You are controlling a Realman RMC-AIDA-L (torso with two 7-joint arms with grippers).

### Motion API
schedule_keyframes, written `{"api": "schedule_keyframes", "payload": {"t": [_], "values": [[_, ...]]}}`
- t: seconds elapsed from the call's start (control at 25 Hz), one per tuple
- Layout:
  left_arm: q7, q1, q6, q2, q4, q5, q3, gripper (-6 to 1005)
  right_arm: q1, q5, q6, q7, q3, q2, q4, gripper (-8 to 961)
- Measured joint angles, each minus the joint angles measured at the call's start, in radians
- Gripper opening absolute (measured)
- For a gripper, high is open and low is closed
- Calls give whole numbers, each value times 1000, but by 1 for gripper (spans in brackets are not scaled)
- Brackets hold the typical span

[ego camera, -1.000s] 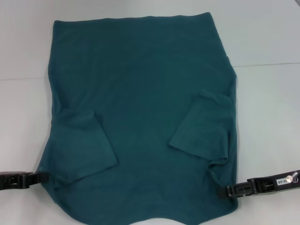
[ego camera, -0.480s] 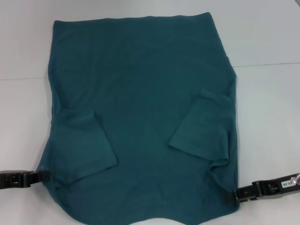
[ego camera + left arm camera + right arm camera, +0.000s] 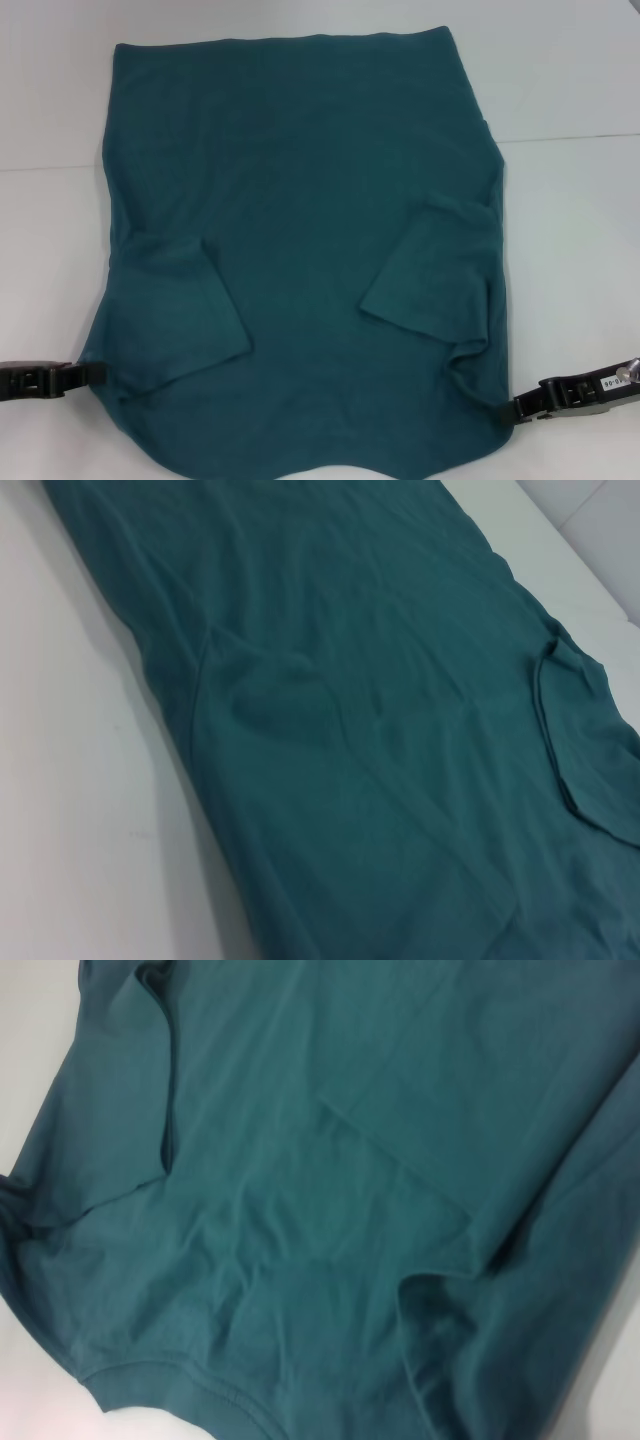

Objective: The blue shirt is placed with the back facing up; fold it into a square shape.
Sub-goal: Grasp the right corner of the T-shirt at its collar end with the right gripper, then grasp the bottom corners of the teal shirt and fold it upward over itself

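Two sleeves are folded inward on the blue shirt [image 3: 300, 250]; left pincer [image 3: 92, 375] and right pincer [image 3: 520, 408], grips unclear, are placed for folding lengthwise next.

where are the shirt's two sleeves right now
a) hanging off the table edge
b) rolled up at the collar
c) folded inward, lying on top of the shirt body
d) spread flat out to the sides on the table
c: in the head view both sleeves of the blue shirt lie folded inward on its body, one on the left, one on the right.
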Motion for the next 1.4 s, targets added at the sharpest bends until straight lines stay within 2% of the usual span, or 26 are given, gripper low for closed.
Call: {"api": "schedule_keyframes", "payload": {"t": [0.24, 0.88, 1.4], "values": [[2, 1, -1, 1, 0, 0, 0, 27, 3, -1, 0, 14, -15, -4, -1, 117], [0, -1, -1, 4, 0, -2, -1, 28, -39, 15, 28, -27, -6, 1, -14, 61], [-9, 21, 85, 12, 32, -2, -58, 27, -166, 168, 9, -245, 92, 29, -10, 55]]}}
